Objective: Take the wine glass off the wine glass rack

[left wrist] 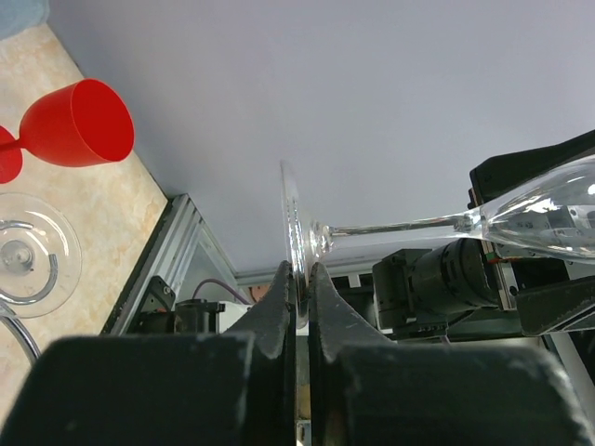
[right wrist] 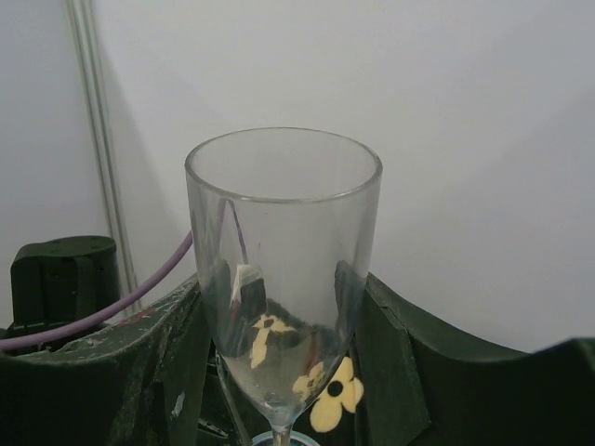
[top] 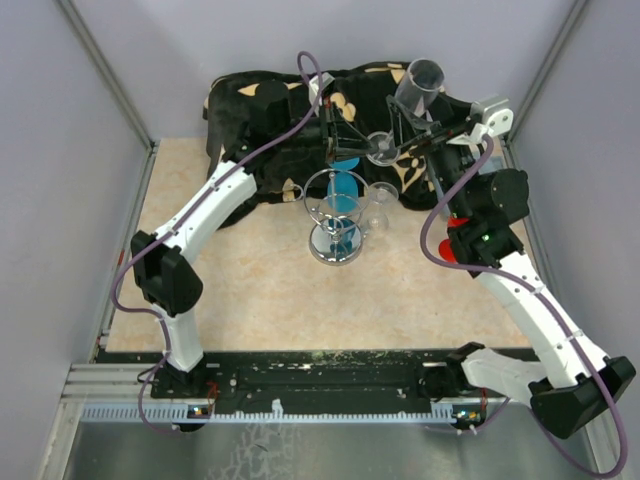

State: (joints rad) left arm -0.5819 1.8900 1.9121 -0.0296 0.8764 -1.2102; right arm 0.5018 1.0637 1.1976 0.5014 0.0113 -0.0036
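Note:
A clear wine glass (top: 418,85) is held in the air behind the wine glass rack (top: 335,243), tilted with its bowl up and to the right. My right gripper (top: 408,112) is shut on the bowl. In the right wrist view the fingers (right wrist: 172,362) press both sides of the wine glass (right wrist: 284,232). My left gripper (top: 366,142) is shut on the glass's round foot. The left wrist view shows the foot (left wrist: 294,218) pinched edge-on between the fingertips of the left gripper (left wrist: 299,276), with the stem running right to the bowl (left wrist: 548,218).
A blue glass (top: 343,190) hangs on the rack and a second clear glass (top: 378,205) is at its right side. A red goblet (left wrist: 74,125) stands on the table under the right arm. A black cloth with yellow flowers (top: 260,110) covers the back.

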